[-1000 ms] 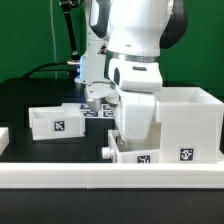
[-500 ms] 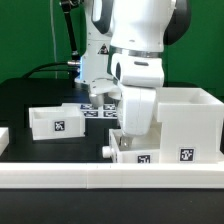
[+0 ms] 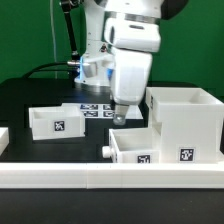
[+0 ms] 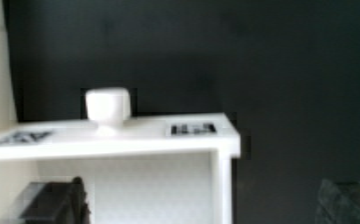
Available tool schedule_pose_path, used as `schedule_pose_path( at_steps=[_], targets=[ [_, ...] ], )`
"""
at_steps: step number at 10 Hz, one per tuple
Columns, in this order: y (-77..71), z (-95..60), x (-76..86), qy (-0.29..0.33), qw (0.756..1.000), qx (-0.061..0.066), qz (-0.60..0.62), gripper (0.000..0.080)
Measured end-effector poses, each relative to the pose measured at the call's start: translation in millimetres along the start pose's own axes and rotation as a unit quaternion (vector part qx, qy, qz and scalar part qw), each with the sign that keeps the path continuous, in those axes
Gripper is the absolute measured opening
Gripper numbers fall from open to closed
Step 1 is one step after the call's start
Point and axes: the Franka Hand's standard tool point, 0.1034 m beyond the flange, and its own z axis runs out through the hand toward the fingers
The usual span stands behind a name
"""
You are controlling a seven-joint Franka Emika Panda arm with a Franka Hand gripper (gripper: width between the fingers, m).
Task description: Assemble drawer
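A small white drawer (image 3: 140, 147) with a knob (image 3: 105, 153) on its front lies at the front of the table, next to the large white drawer case (image 3: 186, 122) on the exterior view's right. A second small drawer (image 3: 55, 122) sits on the exterior view's left. My gripper (image 3: 118, 117) hangs above and behind the front drawer, apart from it. In the wrist view the drawer (image 4: 115, 165) and its knob (image 4: 106, 105) lie below my gripper (image 4: 202, 205). The dark fingers (image 4: 52, 200) stand wide apart with nothing held.
The marker board (image 3: 93, 108) lies on the black table behind the drawers. A white rail (image 3: 110, 180) runs along the table's front edge. A white piece (image 3: 3, 138) shows at the exterior view's far left.
The arm has risen from the front drawer. The drawer and its knob stay in place.
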Motion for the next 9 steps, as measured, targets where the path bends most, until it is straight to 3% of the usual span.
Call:
schedule_pose_path(
  at_steps=[2, 4, 6, 8, 9],
  targets=[
    [0.9, 1.5, -21.6, -0.001, 1.0, 0.0, -0.018, 0.0649],
    [6.4, 12.4, -34.1, -0.001, 1.0, 0.004, -0.029, 0.0649],
    [6.6, 28.0, -33.2, -0.001, 0.999, 0.012, -0.031, 0.0649],
    [-4.6, 45.7, -32.4, 0.002, 0.999, 0.025, -0.03, 0.0649],
    [-10.1, 51.7, -28.1, 0.004, 0.999, 0.026, -0.029, 0.0649]
  ],
)
